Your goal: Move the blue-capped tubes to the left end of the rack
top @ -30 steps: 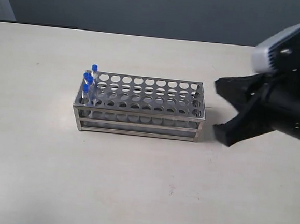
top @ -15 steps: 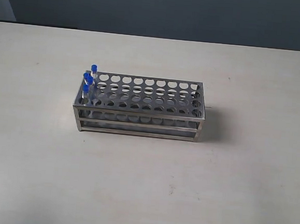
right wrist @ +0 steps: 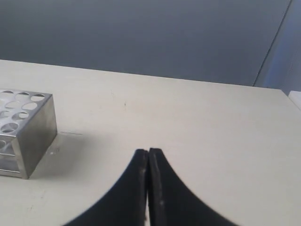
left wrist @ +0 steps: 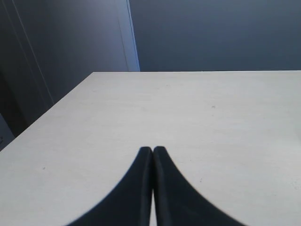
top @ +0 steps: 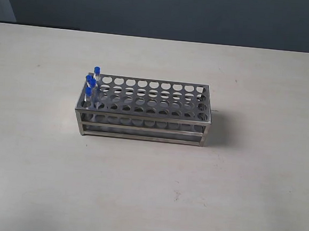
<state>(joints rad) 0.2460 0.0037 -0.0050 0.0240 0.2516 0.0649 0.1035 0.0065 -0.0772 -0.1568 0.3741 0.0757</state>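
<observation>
The shiny steel rack (top: pixel 144 112) stands in the middle of the table in the exterior view. Blue-capped tubes (top: pixel 91 82) stand upright in holes at its left end; four blue caps show clearly. Neither gripper appears in the exterior view. My left gripper (left wrist: pixel 153 149) is shut with nothing in it, over bare table. My right gripper (right wrist: pixel 148 151) is also shut and holds nothing; one end of the rack (right wrist: pixel 23 127) shows off to its side, a fair distance away.
The pale table (top: pixel 234 196) spreads wide around the rack on all sides. A dark wall runs behind its far edge. In the left wrist view a table edge (left wrist: pixel 51 106) and a pale wall corner (left wrist: pixel 131 42) show.
The right arm, with its gripper shut beside the rack's right end a second ago, has withdrawn out of the exterior view. Rack and tubes have not moved.
</observation>
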